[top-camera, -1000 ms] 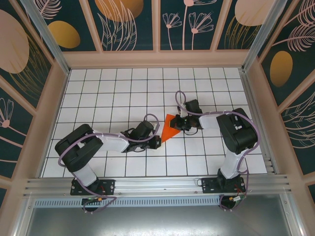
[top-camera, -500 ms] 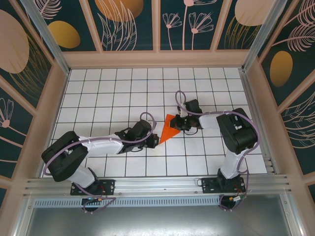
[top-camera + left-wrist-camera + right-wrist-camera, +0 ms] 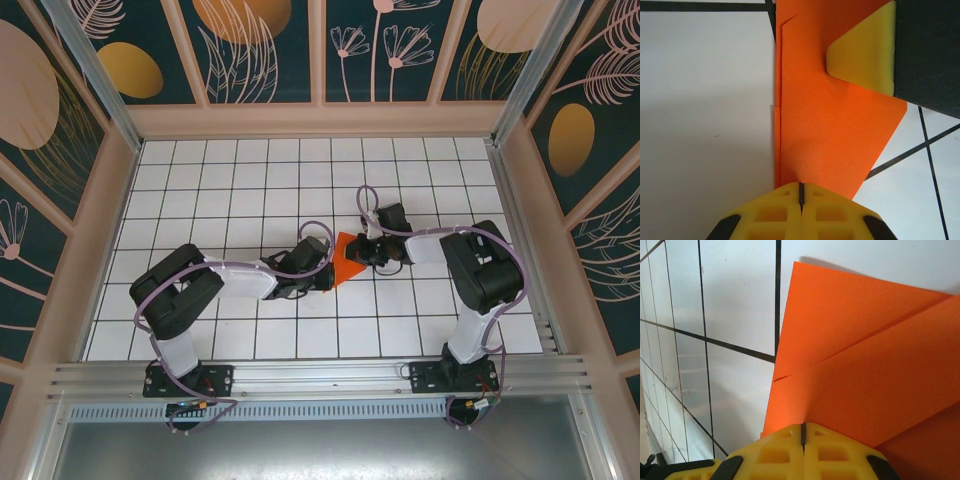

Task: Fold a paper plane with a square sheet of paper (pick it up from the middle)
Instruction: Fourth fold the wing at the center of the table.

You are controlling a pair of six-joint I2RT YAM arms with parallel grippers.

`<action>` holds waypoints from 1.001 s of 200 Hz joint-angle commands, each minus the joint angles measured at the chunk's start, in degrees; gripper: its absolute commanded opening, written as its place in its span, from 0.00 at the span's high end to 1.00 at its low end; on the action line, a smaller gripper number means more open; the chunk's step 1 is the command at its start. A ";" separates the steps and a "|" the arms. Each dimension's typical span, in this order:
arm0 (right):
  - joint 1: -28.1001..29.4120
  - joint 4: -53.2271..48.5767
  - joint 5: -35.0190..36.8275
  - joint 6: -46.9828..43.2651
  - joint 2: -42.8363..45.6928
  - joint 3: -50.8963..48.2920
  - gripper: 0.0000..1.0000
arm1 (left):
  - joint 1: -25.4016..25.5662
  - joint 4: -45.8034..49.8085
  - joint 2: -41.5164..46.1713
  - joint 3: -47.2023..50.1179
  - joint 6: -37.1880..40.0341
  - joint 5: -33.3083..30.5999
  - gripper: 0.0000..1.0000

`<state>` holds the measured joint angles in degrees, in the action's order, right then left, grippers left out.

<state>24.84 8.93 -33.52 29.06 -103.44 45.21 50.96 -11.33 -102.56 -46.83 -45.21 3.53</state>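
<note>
Top view: the orange paper point(image 3: 346, 266), partly folded, lies flat on the tiled table point(image 3: 200, 200) close to its centre. The left gripper point(image 3: 324, 273) sits at the paper's 8 o'clock edge and the right gripper point(image 3: 368, 250) at its 2 o'clock edge. Left wrist view: the jaws are closed tip to tip with nothing seen between them, and the tips are at the paper's near edge. Stacked fold layers run along its 9 o'clock side. A yellow finger point(image 3: 865, 55) of the right gripper rests on the paper at 1 o'clock. Right wrist view: the jaws are likewise closed, with the tips on the paper's edge. One fold edge crosses the paper from 8 o'clock to 2 o'clock. I cannot tell whether either gripper presses down.
</note>
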 commanded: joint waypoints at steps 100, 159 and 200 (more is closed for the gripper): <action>6.16 -3.66 6.89 0.47 5.50 -2.32 1.00 | 0.16 3.76 -1.31 2.14 -1.86 1.05 1.00; 6.18 -4.43 6.78 -1.35 0.37 -0.35 1.00 | 0.14 5.41 -1.70 2.43 -2.46 1.55 1.00; 0.68 -4.84 8.30 -2.96 -1.30 -0.29 1.00 | 0.13 7.13 -1.50 4.71 -3.48 2.71 1.00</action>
<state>29.80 6.22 -29.74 28.42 -101.62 44.91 50.94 -12.51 -102.54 -45.76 -47.31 4.01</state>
